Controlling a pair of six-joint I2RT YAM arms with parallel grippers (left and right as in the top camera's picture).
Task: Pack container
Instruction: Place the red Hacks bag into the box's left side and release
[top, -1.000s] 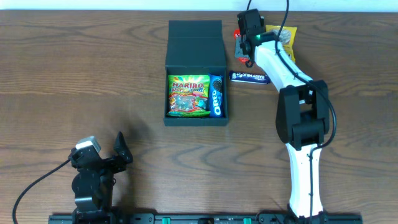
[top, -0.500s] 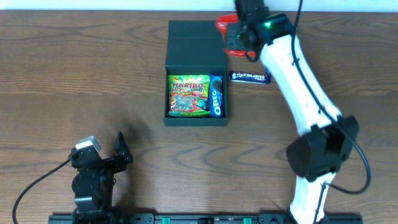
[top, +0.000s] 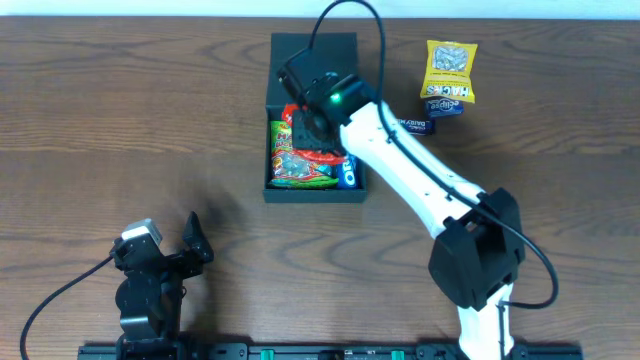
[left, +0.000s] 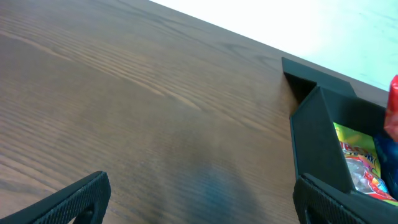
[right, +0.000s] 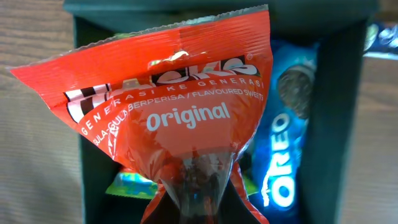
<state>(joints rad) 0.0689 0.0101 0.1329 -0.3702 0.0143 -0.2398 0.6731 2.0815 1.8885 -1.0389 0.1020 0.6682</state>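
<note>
The dark green container (top: 315, 60) stands open at the back middle, its flap lid lying behind it. Inside lie a green Haribo bag (top: 300, 170) and a blue Oreo pack (top: 349, 174). My right gripper (top: 305, 125) is shut on a red Hacks candy bag (right: 180, 106) and holds it over the open box; the wrist view shows the Oreo pack (right: 286, 155) and the box wall (right: 339, 124) below it. My left gripper (top: 165, 250) is open and empty near the front left; its wrist view shows the container (left: 317, 137) to the right.
A yellow snack bag (top: 450, 68) and a dark blue Dairy Milk bar (top: 412, 124) lie on the wooden table to the right of the box, with another small blue packet (top: 448, 104) under the yellow bag.
My right arm has carried the red bag from the right of the box leftward and forward to over its open compartment. The left arm has not moved.
</note>
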